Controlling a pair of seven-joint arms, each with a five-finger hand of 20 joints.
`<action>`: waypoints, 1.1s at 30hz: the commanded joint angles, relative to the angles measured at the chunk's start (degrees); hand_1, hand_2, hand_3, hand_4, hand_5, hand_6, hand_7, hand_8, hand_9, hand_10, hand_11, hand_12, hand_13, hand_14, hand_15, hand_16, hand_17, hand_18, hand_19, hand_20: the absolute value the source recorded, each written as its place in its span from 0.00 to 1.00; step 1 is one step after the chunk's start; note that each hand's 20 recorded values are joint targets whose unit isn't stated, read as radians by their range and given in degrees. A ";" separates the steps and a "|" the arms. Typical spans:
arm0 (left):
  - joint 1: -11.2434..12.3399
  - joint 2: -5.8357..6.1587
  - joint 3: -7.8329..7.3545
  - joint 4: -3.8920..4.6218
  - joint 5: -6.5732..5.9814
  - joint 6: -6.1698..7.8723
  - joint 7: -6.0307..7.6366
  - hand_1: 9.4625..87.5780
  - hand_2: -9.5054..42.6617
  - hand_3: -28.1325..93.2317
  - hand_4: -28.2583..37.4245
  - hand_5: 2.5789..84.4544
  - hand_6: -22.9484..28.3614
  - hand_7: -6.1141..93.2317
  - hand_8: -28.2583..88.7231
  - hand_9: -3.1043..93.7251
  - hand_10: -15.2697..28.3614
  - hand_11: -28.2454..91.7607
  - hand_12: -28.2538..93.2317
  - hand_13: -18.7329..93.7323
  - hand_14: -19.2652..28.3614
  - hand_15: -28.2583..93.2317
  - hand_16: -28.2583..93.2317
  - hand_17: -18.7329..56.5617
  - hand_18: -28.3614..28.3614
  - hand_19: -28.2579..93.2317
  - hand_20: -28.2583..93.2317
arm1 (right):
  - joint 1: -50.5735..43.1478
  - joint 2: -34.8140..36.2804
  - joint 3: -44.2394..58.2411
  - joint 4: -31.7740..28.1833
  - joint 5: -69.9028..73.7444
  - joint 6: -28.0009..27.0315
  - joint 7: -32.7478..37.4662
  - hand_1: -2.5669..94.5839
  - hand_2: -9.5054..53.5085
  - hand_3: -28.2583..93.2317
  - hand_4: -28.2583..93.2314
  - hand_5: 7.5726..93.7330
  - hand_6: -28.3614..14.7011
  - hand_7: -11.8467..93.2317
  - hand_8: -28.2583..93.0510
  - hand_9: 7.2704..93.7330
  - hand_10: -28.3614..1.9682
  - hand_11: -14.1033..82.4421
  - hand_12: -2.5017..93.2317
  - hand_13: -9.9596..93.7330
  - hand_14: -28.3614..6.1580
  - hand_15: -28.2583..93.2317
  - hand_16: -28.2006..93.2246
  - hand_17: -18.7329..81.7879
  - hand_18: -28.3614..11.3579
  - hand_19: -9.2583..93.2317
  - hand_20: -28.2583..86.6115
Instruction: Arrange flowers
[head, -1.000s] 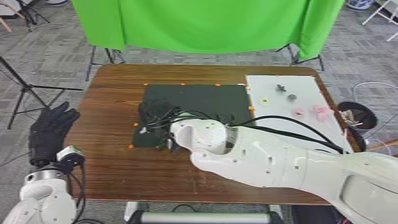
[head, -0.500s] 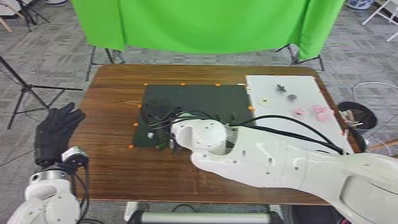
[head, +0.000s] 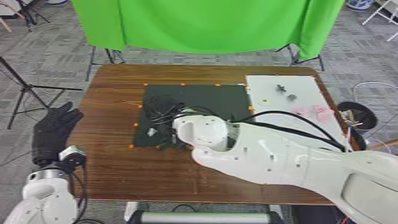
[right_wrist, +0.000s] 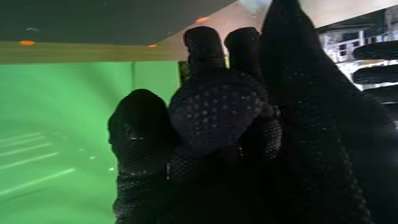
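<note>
Because black glove and dark mat (head: 219, 95) nearly merge, the right hand (head: 167, 106) is hard to make out over the mat's left part; cables (head: 306, 118) and the white forearm (head: 258, 157) partly cover that area. Seen from its wrist, the right hand (right_wrist: 213, 110) is deep in shadow, and I cannot tell how far open it is or whether it has hold of anything. A pale piece (head: 152, 132) near the mat's lower left is too small to identify. Compared with half a second ago, the right forearm sits slightly farther right over the mat, and the left hand (head: 55, 131), well left of the mat, is a touch farther from it, loosely open and empty. Pink flowers (head: 320, 109) lie right of the mat on a white board (head: 306, 87). Brown wooden table (head: 115, 175) surrounds the mat, orange marks dot its border, green cloth (head: 209, 25) hangs beyond it, and grey floor (head: 204, 59) spreads past the table.
</note>
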 joint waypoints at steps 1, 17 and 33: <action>1.33 -0.49 0.09 -0.86 0.32 0.40 -0.15 0.20 0.44 0.80 0.00 0.61 0.54 0.19 0.17 0.55 0.67 0.41 0.32 0.54 0.73 0.41 0.21 0.44 0.66 0.27 0.40 | 2.26 2.29 1.52 -1.14 -0.46 0.76 1.25 0.52 0.00 0.83 0.12 0.63 0.72 0.29 0.17 0.69 0.53 0.33 0.23 0.97 0.78 0.72 0.48 0.84 0.46 1.00 0.67; 3.41 -1.22 -0.46 -1.77 0.19 0.88 -0.14 0.21 0.43 0.80 0.00 0.62 0.54 0.19 0.17 0.55 0.67 0.41 0.32 0.54 0.73 0.41 0.21 0.44 0.66 0.26 0.40 | -0.39 23.62 15.86 -13.22 0.01 4.63 5.14 0.50 0.00 0.81 0.12 0.65 0.69 0.28 0.21 0.70 0.53 0.33 0.23 0.97 0.78 0.72 0.48 0.84 0.45 1.00 0.67; 4.01 -1.25 0.15 -2.39 0.31 1.01 -0.39 0.22 0.43 0.80 0.00 0.61 0.54 0.19 0.17 0.54 0.67 0.41 0.32 0.54 0.73 0.41 0.21 0.44 0.66 0.26 0.40 | -12.11 41.15 29.68 -16.19 1.53 -7.70 13.20 0.31 0.00 0.78 0.13 0.58 0.64 0.23 0.17 0.66 0.39 0.30 0.24 0.94 0.69 0.73 0.48 0.80 0.38 1.00 0.69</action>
